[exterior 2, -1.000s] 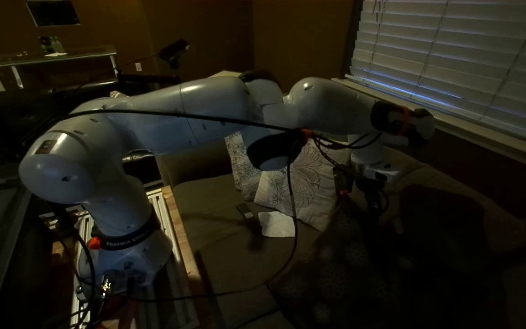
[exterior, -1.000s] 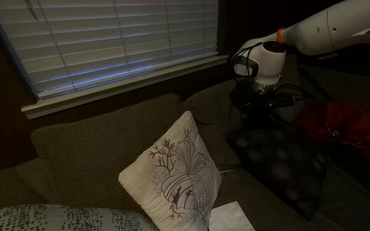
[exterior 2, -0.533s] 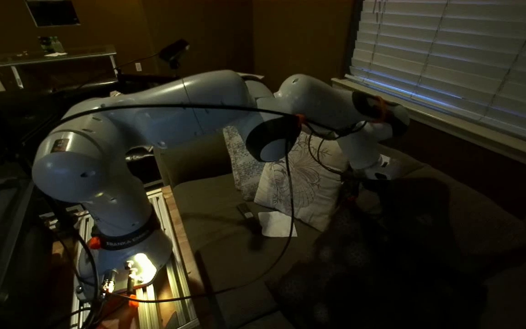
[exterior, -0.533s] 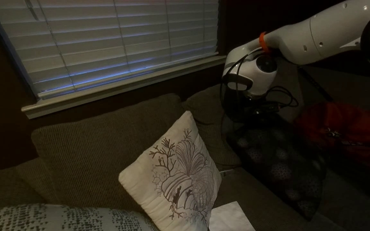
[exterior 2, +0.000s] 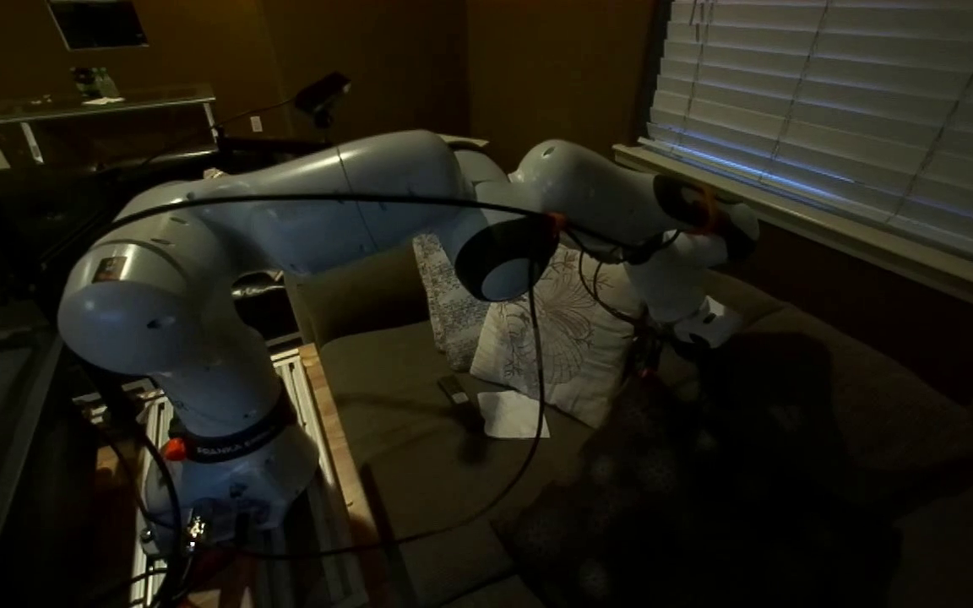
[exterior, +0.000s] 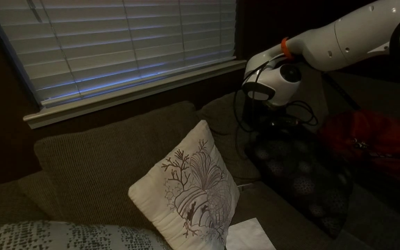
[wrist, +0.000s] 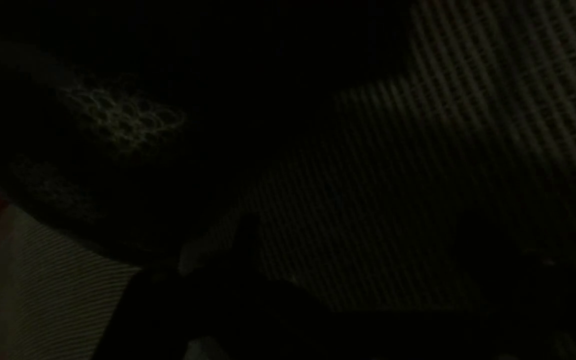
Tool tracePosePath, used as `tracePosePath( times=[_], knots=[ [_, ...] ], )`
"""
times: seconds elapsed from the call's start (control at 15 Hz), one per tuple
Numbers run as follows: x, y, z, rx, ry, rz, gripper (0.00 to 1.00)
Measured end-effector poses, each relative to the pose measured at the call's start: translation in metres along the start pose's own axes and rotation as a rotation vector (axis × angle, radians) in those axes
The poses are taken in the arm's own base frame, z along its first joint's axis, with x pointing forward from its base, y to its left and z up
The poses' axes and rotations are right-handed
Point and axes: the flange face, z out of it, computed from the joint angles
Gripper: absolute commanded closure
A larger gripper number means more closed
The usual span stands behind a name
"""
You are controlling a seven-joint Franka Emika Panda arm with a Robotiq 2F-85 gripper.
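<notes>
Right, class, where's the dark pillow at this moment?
In an exterior view, the dark pillow lies at right on the sofa, just below the robot arm, between the white pillow and red cloth.

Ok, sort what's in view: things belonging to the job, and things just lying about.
In the job:
- gripper
- dark patterned pillow, nearest it; contact too dark to tell

Lying about:
- white coral-print pillow
- grey-patterned pillow
- white sheet
- remote
- red fabric

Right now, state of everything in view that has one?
End effector: open.
Dark patterned pillow: tilted, close by; contact unclear.
Coral-print pillow: leaning, corner up.
Window blinds: lowered, slats mostly closed.
White sheet: lying flat.
Remote control: lying flat.
Red fabric: crumpled.
Bottle: upright.
</notes>
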Motion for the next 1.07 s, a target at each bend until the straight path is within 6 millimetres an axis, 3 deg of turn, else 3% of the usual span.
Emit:
tracePosePath(
  times=[0.53,0.87,0.93,1.07],
  knots=[
    [-0.025,0.036,0.012,0.005,-0.205,0.071,0.0],
    [-0.039,0.046,0.015,-0.01,-0.272,0.052,0.0],
    [-0.044,0.046,0.015,-0.016,-0.29,0.041,0.25],
    [-0.053,0.047,0.014,-0.031,-0.33,0.014,0.34]
  ],
)
